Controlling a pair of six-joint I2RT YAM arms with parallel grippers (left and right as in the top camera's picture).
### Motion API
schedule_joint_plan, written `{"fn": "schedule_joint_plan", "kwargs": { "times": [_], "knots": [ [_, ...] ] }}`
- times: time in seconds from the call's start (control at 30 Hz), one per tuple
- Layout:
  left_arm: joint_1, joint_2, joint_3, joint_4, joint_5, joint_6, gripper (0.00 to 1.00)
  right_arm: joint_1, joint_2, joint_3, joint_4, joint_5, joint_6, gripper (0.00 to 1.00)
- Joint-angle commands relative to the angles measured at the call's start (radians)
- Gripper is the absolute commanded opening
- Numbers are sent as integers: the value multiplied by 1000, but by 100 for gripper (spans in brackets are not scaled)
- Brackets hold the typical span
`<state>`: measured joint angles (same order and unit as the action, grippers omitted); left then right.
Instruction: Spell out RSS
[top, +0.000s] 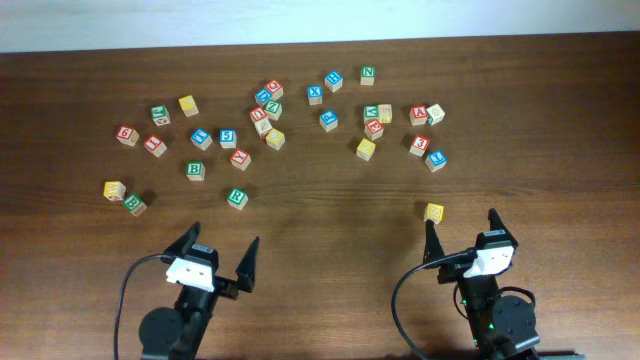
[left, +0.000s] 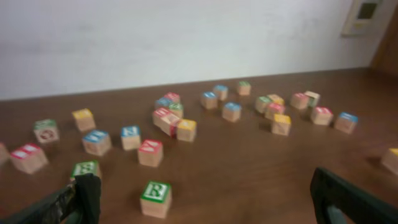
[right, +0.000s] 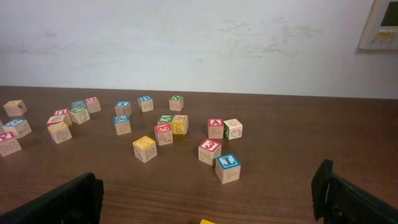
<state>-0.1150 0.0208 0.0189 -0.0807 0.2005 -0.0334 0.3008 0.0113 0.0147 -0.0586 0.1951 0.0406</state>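
Note:
A green-topped R block (top: 237, 198) stands alone on the brown table, just beyond my left gripper; in the left wrist view it (left: 155, 198) sits between the fingers, nearer the left one. A blue-topped block (top: 228, 137) farther back bears an S or a 5; I cannot tell which. My left gripper (top: 223, 238) (left: 204, 186) is open and empty. My right gripper (top: 462, 222) (right: 208, 186) is open and empty, with a yellow-topped block (top: 434, 212) by its left fingertip, its corner just showing in the right wrist view (right: 208, 221).
Several letter blocks lie scattered across the far half of the table, with a tight cluster at the middle (top: 266, 112) and another at the right (top: 400, 125). A yellow block (top: 114, 189) and a green one (top: 135, 204) sit at the left. A white wall (right: 199, 43) runs behind.

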Motion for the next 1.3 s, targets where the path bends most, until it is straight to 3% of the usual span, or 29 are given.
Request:
{"fn": "schedule_joint_plan", "kwargs": {
  "times": [0.0,0.2,0.43,0.57,0.73,0.93,1.03,1.1,1.27],
  "knots": [
    [6,84,101,-176,9,-49,99,-6,-3,-9,-4,-5,-7,98],
    [6,444,409,-286,-123,25,99,-6,-3,-9,-4,-5,-7,99],
    [6,1111,890,-557,-269,38,99,-6,-3,-9,-4,-5,-7,98],
    [6,1352,967,-522,-261,37,99,-6,-3,-9,-4,-5,-7,98],
    [6,1502,967,-457,-246,37,99,-6,-3,-9,-4,-5,-7,98],
    [6,1563,967,-371,-245,41,99,-6,-3,-9,-4,-5,-7,98],
    [6,1595,967,-364,-142,209,99,-6,-3,-9,-4,-5,-7,98],
    [6,1618,967,-365,-140,240,99,-6,-3,-9,-4,-5,-7,98],
    [6,1697,967,-345,-145,264,84,-6,-3,-9,-4,-5,-7,99]
  ]
}}
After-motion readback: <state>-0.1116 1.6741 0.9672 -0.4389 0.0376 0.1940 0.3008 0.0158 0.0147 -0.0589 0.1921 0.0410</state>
